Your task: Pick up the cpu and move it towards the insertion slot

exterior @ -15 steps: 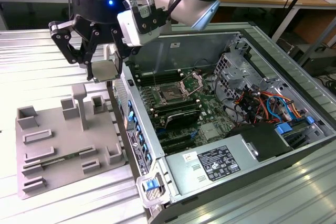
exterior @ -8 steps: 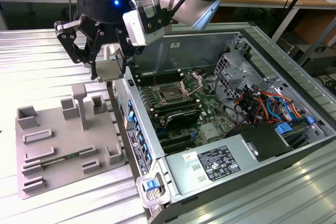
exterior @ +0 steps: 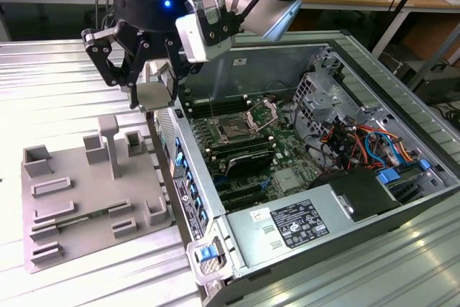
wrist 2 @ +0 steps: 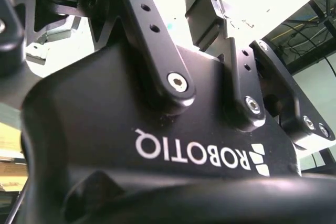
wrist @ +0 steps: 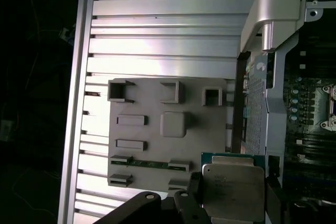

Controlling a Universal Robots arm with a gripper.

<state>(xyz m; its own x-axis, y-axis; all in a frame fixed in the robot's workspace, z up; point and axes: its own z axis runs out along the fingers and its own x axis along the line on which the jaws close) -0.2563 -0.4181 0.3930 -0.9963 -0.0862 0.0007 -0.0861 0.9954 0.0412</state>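
Observation:
In the exterior view my gripper (exterior: 152,97) hangs above the gap between the grey plastic fixture (exterior: 86,192) and the open computer case. It is shut on the cpu (exterior: 153,95), a small silvery square held flat between the fingers. The first wrist view shows the cpu (wrist: 233,190) clamped between two dark fingers (wrist: 193,199), over the fixture's edge next to the case wall. The insertion slot (exterior: 233,131) lies on the motherboard inside the case, dark in the centre, with its metal bracket (exterior: 263,113) hinged up. It is to the exterior view's right of the gripper and lower.
The case wall (exterior: 188,177) with blue tabs stands between fixture and motherboard. Memory slots (exterior: 248,157), a drive cage (exterior: 320,98), coloured cables (exterior: 366,141) and a power supply (exterior: 295,224) fill the case. The fixture (wrist: 168,129) has raised blocks and recesses. A ribbed metal table (exterior: 57,84) lies underneath.

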